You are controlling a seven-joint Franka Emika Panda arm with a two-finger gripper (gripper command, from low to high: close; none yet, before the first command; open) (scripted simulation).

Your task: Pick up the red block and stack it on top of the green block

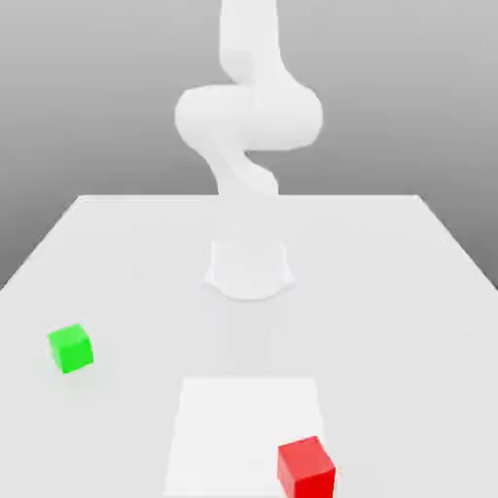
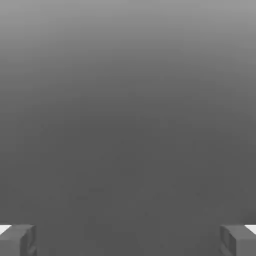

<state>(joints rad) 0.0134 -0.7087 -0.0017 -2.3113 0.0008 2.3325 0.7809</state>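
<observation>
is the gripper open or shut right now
Open: in the hand view the gripper's two fingers stand wide apart, with nothing between them.

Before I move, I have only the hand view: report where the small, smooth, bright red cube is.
Observer: The red cube shows low in the exterior view, by the right-hand edge of a flat white square.
Operator: Now locate the small, smooth, bright green cube.
Observer: It sits on the pale, smooth table, toward the exterior view's left.
Operator: Confirm whether they're stacked.
Observer: They aren't; open table lies between them.
</observation>
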